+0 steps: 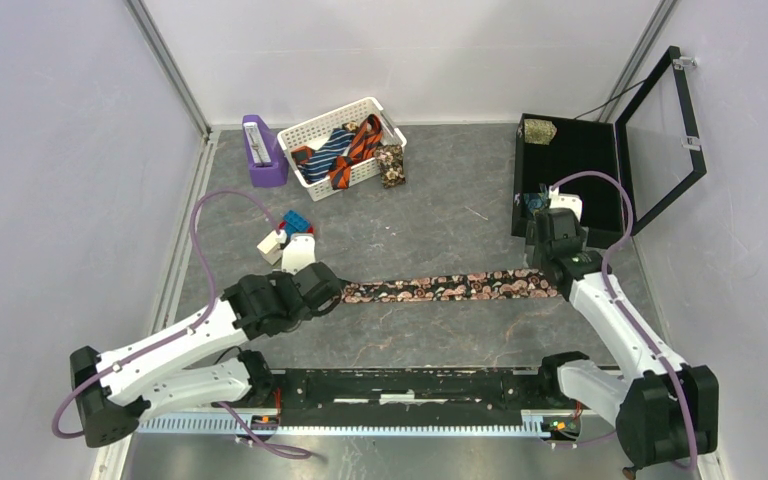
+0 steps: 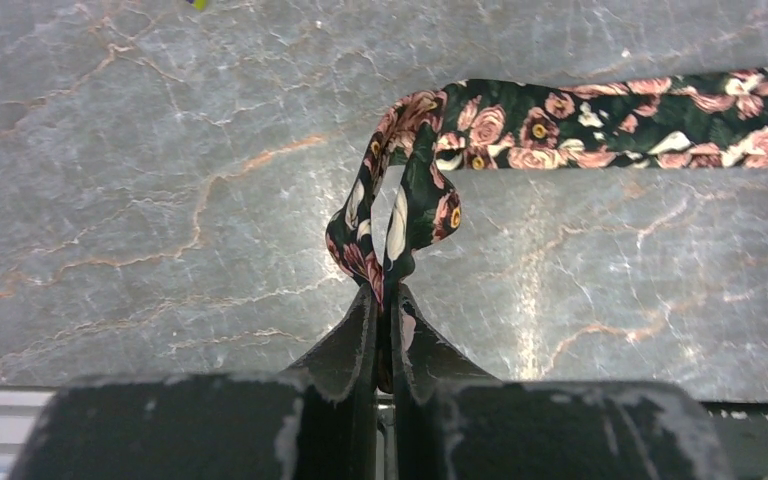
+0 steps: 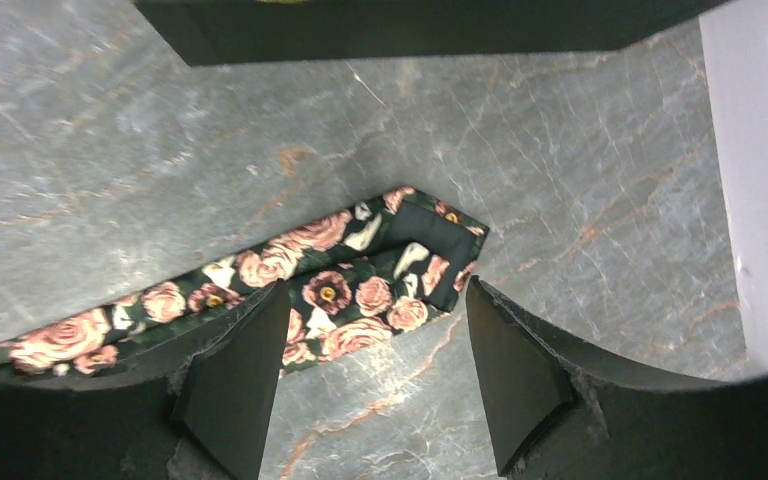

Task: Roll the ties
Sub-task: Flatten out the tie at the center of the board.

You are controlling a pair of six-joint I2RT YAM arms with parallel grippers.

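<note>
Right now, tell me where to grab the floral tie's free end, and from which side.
Probably across its width just behind the tip, straight down from above. The floral tie lies flat on the table with no raised edge to pinch sideways; the open right gripper hangs over that end, the left gripper pinches the other.

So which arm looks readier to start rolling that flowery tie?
Left. The left gripper is pinched shut on one end of the floral tie, which curls into a small loop there. The right gripper stands open over the other end, gripping nothing.
</note>
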